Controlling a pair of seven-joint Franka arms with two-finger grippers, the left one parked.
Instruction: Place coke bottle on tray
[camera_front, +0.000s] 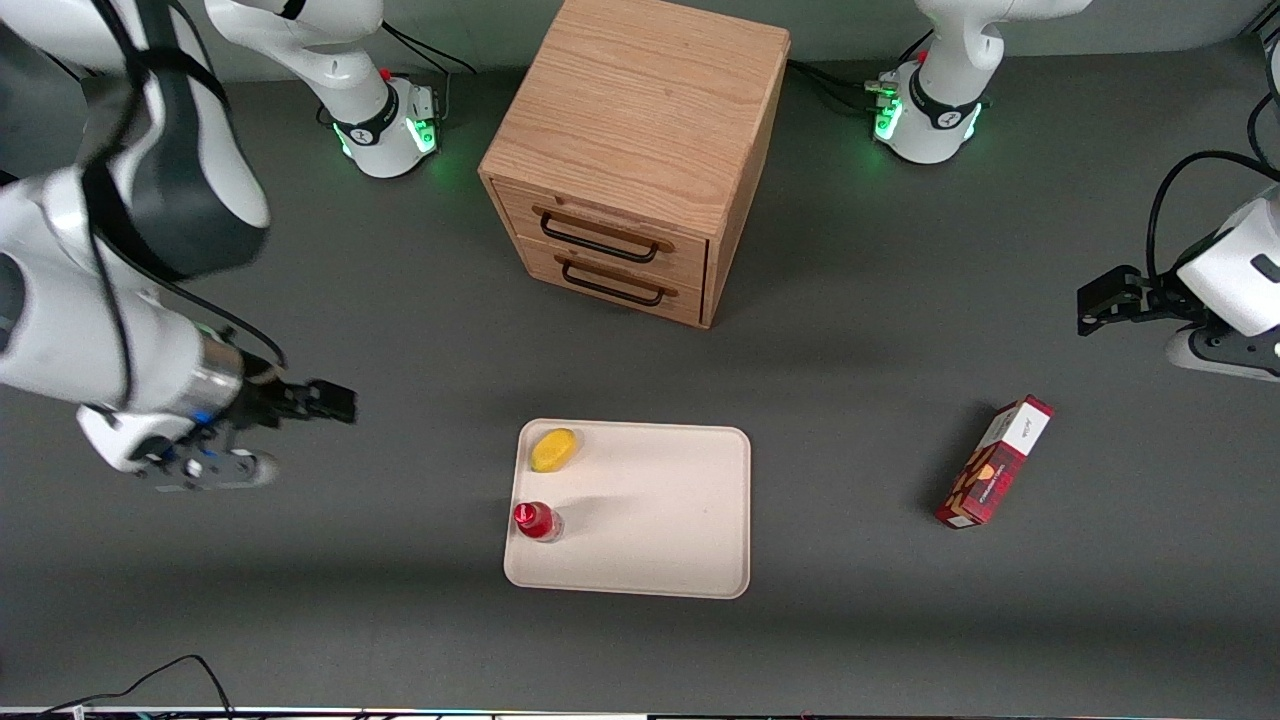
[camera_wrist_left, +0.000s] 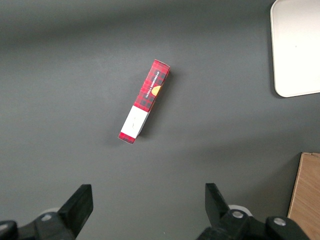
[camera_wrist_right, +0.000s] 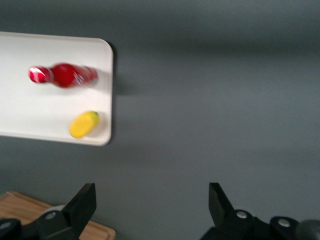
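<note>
The claw (camera_front: 335, 402) is spread wide and empty, raised over the bare table (camera_front: 400, 330), well apart from the tray (camera_front: 660, 520). The coke bottle (camera_front: 537, 521) stands upright on the tray, by the rim nearest the claw, near a yellow object (camera_front: 553, 449).

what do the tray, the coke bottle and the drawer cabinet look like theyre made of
Tray: likely plastic, matte cream, even colour, rounded moulded rim.
Coke bottle, standing on the tray: probably plastic, glossy red with a clear base.
Drawer cabinet: light wood or veneer with visible grain; dark handles look like metal.
The gripper hangs open above the table, toward the working arm's end.
</note>
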